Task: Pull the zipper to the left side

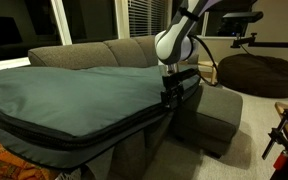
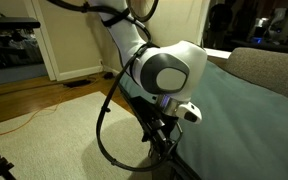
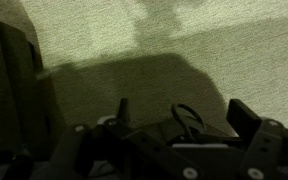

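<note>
- The dark zipper band runs along the front edge of the large grey-green fabric bag. The bag lies flat over the grey sofa.
- In an exterior view the band goes from about 8 o'clock of the bag toward 3 o'clock, and it runs on past the black two-finger gripper.
- In the wrist view a small dark loop stands between the two fingers. It may be the zipper pull, but the picture is too dark to be sure.
- The jaws stand apart in the wrist view, one at 9 o'clock of the loop and one at 3 o'clock. They are not closed on it.
- In both exterior views the gripper sits at the edge of the bag, below the round white joint of the arm.
- The pale cream carpet is at 9 o'clock of the arm.
- A thin orange cable lies across the carpet toward the wooden floor.
- A grey square ottoman is at 4 o'clock of the gripper.
- A brown bean bag lies well apart from the gripper, at 2 o'clock.
</note>
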Controlling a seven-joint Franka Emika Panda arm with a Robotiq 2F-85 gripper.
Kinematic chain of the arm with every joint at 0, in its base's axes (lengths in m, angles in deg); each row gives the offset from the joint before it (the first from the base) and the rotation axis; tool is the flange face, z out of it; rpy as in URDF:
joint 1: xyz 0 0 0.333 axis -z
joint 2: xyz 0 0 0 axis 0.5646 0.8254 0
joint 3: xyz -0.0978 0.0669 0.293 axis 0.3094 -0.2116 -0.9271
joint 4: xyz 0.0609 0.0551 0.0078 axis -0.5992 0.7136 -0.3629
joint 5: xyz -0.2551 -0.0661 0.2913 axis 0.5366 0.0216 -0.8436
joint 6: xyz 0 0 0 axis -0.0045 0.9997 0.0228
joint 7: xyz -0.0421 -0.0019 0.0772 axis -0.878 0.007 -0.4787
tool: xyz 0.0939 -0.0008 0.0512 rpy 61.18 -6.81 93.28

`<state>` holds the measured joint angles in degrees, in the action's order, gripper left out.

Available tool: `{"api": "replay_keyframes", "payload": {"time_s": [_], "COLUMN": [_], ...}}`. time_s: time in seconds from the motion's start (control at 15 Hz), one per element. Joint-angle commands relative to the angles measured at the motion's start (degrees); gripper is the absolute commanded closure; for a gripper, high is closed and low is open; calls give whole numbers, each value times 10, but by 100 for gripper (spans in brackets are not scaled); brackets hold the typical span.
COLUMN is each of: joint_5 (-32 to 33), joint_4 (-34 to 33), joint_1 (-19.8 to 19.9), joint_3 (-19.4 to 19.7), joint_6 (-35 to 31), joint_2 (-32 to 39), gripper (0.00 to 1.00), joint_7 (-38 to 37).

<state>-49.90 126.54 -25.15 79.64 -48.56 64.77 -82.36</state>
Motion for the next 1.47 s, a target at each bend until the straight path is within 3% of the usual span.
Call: {"api": "replay_keyframes", "payload": {"time_s": [0.0,0.6,0.73,0.87,1.07,1.2,1.27,1.4], "joint_5": [-11,-16,-17,-18,-20,-21,-21,-20], "joint_4": [-31,-54,-57,-60,-67,-75,-80,-93], "joint_1": [23,32,33,34,36,36,36,36], "joint_3": [-13,-27,-28,-28,-28,-27,-27,-28], "joint_6": [38,82,87,92,99,104,106,111], "joint_2": [15,34,35,36,39,43,46,55], "gripper": [0,0,27,41,48,20,20,8], "joint_7": [31,70,74,75,79,79,79,80]}}
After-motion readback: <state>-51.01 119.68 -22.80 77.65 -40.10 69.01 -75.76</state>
